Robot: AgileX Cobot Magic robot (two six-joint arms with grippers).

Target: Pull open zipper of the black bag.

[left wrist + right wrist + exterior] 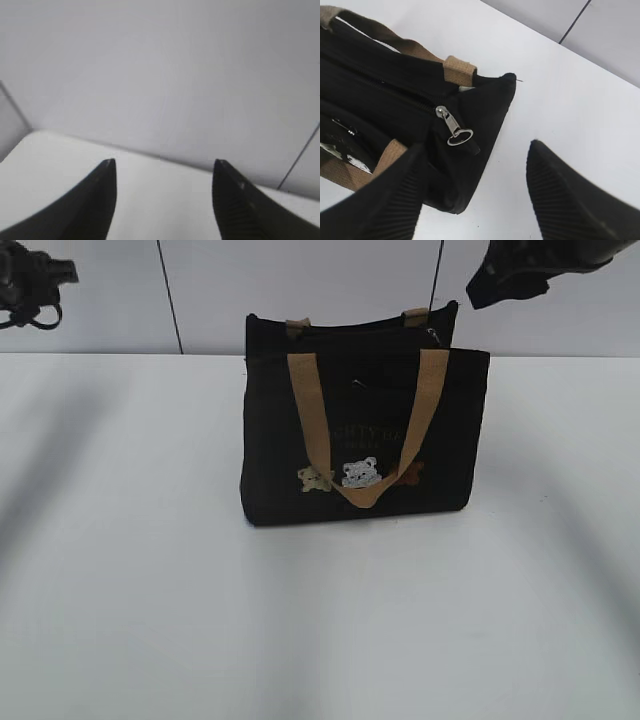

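Observation:
The black bag (365,430) stands upright mid-table, tan handles (305,405) hanging over its front above the bear patches (358,472). In the right wrist view the bag's end (485,110) fills the left half. The zipper (453,125), a silvery pull tab with a ring, lies at that end of the zip line (410,97). My right gripper (476,145) hangs open just above this end, its left finger (385,200) over the bag, the tab ahead of the tips and untouched. My left gripper (165,162) is open and empty, facing table and wall, bag out of its view.
White table (150,620) all round the bag, grey wall panels (300,290) behind it. The left arm (35,285) hangs high at the top left corner. At the top right, above the bag's right end, is the right arm (530,270).

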